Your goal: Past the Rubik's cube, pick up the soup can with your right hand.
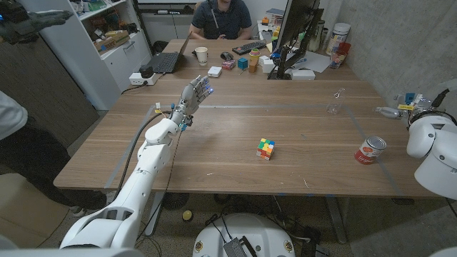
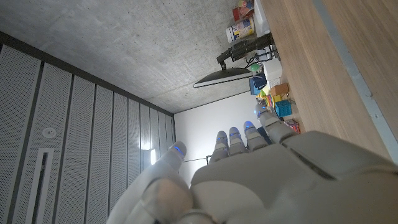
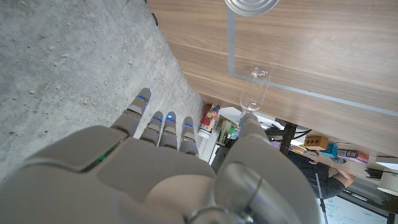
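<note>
Nothing of the task done yet, by the look of it: soup can [image 1: 370,150] standing upright at the right of the wooden desk [image 1: 214,143], untouched, right of the Rubik's cube [image 1: 265,148] near the middle. Right robot hand [image 3: 168,168] raised off the desk, fingers [image 3: 165,127] straight and apart, holding nothing. Left robot hand [image 1: 194,93] lifted just left of centre, likewise spread and empty. Reach, grip and lift all remaining.

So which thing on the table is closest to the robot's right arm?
The red and white soup can, at the table's right end. The colourful cube sits mid-table, and the clear glass stands farther back.
</note>
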### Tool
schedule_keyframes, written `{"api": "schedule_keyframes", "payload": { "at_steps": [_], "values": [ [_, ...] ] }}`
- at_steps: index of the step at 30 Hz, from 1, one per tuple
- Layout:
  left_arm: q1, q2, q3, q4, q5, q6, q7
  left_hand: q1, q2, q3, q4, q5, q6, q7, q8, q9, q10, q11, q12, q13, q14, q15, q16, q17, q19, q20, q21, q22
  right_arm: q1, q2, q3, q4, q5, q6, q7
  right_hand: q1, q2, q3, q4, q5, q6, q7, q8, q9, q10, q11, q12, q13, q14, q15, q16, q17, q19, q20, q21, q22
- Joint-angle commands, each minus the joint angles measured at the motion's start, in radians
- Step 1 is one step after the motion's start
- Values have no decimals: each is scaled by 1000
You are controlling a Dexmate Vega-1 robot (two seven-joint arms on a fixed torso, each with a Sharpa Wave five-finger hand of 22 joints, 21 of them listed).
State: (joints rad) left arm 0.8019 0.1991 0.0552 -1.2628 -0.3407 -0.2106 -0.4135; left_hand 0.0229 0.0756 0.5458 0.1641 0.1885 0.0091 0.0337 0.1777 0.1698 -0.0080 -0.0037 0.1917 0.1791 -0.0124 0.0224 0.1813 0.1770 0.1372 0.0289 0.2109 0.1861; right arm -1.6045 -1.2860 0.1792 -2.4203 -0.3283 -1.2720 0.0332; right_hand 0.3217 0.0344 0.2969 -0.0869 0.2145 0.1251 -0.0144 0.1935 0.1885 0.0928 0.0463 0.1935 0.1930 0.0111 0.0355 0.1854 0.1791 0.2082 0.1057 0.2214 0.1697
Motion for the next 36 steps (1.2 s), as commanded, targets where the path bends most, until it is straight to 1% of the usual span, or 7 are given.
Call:
{"api": "schedule_keyframes", "payload": {
  "at_steps": [1, 6, 12, 20, 25, 33, 36],
  "values": [
    [27, 7, 8, -47, 5, 25, 18, -6, 52, -6, 0, 6, 6, 5, 5, 5, -1, 1, 6, 5, -5, 4, 4, 3, 2, 2, 4, 3, -26, -19, 11, 25, 101, 21, -49, 8, 1, -5, -2, -1, -2, -7, 2, 5, 6, -2, 5, 3, 16, 0, 13, 3, 21, 8, 3, 6],
    [36, 9, 13, -61, 6, 33, 21, -6, 52, -7, 1, 6, 6, 5, 5, 5, -1, 1, 6, 5, -5, 4, 4, 3, 2, 2, 4, 3, -50, -16, 30, 34, 122, 44, -58, 9, 0, -10, -5, -1, 3, -3, 5, 5, 18, 0, 9, 3, 39, 1, 19, 3, 59, 1, 13, 6],
    [46, 11, 14, -77, 8, 37, 28, -6, 53, -7, 1, 6, 7, 5, 5, 5, -1, 1, 5, 5, -5, 4, 4, 3, 2, 3, 4, 3, -69, -25, 42, 42, 146, 63, -53, 7, -3, -15, -5, -1, -8, -5, 0, 6, 8, -4, 5, 3, 36, 2, 16, 4, 64, 2, 12, 6],
    [62, 12, 15, -95, 6, 42, 33, -6, 53, -8, 1, 6, 7, 5, 5, 5, -1, 2, 6, 5, -6, 4, 3, 3, 2, 2, 4, 3, -82, -44, 46, 56, 169, 90, -32, 3, -12, -23, -6, -1, -26, -6, -5, 6, -7, -5, 0, 3, 28, 3, 12, 4, 71, 18, 10, 6],
    [70, 12, 15, -102, 5, 42, 38, -6, 53, -8, 1, 7, 7, 5, 5, 5, -1, 2, 6, 5, -5, 4, 4, 3, 2, 2, 4, 3, -78, -62, 35, 57, 183, 87, -20, 1, -14, -25, -6, 0, -28, -5, -5, 6, -12, -3, -1, 3, 27, 3, 11, 5, 68, 17, 7, 6],
    [77, 17, 14, -106, -1, 45, 33, -6, 54, -9, 2, 7, 10, 5, 6, 5, -1, 3, 6, 5, -6, 4, 3, 3, 3, 3, 5, 3, -48, -125, -7, 62, 232, 82, 18, -4, -16, -30, -4, 0, -32, -6, -5, 6, -15, -3, -2, 4, 25, 4, 10, 6, 68, 16, 5, 6],
    [76, 18, 15, -103, -10, 49, 19, -6, 54, -10, 2, 7, 10, 4, 6, 5, -1, 2, 6, 5, -6, 5, 3, 3, 3, 3, 5, 3, -36, -133, -17, 67, 250, 89, 22, -6, -17, -31, -3, 1, -32, -6, -5, 6, -15, -3, -1, 4, 26, 4, 11, 6, 69, 15, 4, 6]
  ]
}}
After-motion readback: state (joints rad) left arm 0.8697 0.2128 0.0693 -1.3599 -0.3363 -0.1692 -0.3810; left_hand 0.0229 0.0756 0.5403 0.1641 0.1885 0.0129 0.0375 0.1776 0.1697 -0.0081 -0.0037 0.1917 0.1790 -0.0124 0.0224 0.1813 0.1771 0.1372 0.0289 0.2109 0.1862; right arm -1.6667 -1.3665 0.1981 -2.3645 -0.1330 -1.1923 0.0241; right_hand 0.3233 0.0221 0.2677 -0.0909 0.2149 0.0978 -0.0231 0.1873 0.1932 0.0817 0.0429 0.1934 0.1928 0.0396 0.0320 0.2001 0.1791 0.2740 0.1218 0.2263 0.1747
